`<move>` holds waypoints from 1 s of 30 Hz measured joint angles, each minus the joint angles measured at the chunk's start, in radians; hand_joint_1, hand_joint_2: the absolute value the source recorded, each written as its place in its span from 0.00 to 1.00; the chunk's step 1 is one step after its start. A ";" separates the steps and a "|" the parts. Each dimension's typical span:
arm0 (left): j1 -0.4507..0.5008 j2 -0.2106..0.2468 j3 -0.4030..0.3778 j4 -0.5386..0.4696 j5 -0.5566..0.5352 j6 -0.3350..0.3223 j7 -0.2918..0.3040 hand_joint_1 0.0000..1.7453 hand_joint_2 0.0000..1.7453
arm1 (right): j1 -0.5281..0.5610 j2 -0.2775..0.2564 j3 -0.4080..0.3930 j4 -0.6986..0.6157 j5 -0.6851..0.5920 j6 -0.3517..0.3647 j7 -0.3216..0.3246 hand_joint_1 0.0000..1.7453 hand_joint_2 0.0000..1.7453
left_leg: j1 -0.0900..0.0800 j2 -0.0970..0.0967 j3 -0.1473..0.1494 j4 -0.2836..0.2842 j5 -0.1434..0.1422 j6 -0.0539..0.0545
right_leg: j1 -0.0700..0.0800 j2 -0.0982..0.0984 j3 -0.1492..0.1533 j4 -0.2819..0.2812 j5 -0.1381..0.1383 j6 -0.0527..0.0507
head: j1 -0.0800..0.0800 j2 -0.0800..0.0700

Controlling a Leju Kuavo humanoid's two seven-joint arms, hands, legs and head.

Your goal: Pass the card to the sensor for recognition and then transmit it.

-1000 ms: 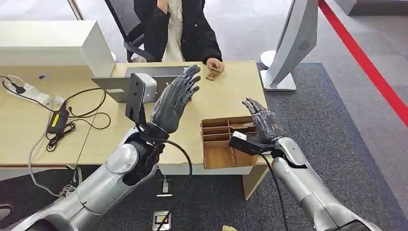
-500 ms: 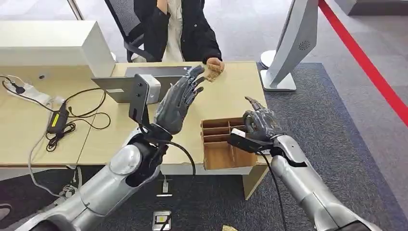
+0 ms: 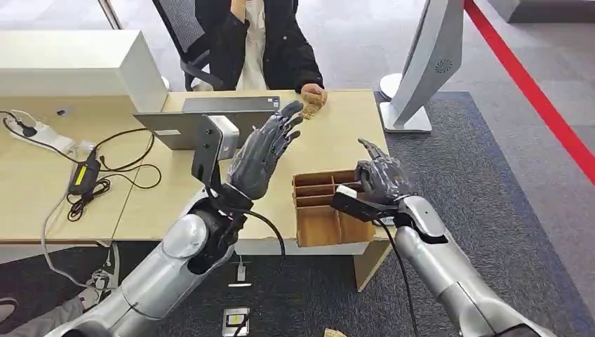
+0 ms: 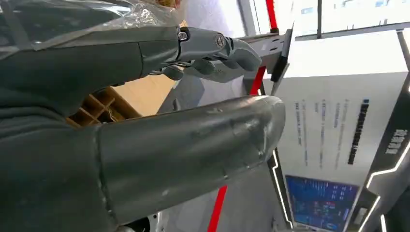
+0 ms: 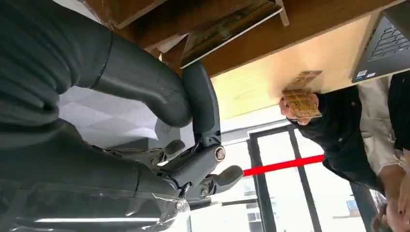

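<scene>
Both hands were held empty, only the left with fingers spread: the left hand (image 3: 263,151) was raised toward the person's card (image 3: 313,100), seemingly to receive it. The right hand (image 3: 381,179) was kept over the wooden tray (image 3: 317,223).

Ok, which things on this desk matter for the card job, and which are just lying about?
Job:
- brown card held by the seated person's hand
- brown wooden divided tray with a card in it
- left hand, open
- right hand, over the tray

Lying about:
- grey open laptop
- white box
- black cables and adapter
- grey stand
</scene>
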 joint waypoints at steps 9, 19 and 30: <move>0.028 -0.028 0.071 0.007 -0.055 -0.059 0.000 0.00 0.00 | -0.002 0.006 -0.002 -0.002 0.022 -0.005 0.007 0.00 1.00 | 0.000 0.000 0.000 0.000 0.000 0.000 | 0.000 0.000 0.000 0.000 0.000 0.000 | 0.000 0.000; 0.038 -0.036 0.098 0.007 -0.064 -0.069 0.007 0.00 0.00 | -0.011 0.011 -0.014 -0.002 0.037 -0.007 0.015 0.00 1.00 | 0.000 0.000 0.000 0.000 0.000 0.000 | 0.000 0.000 0.000 0.000 0.000 0.000 | 0.000 0.000; 0.038 -0.039 0.108 0.006 -0.064 -0.069 0.011 0.00 0.00 | -0.018 0.011 -0.018 -0.002 0.040 -0.003 0.021 0.00 1.00 | 0.000 0.000 0.001 0.000 0.000 0.000 | 0.000 0.000 0.000 0.000 0.000 0.000 | 0.000 0.000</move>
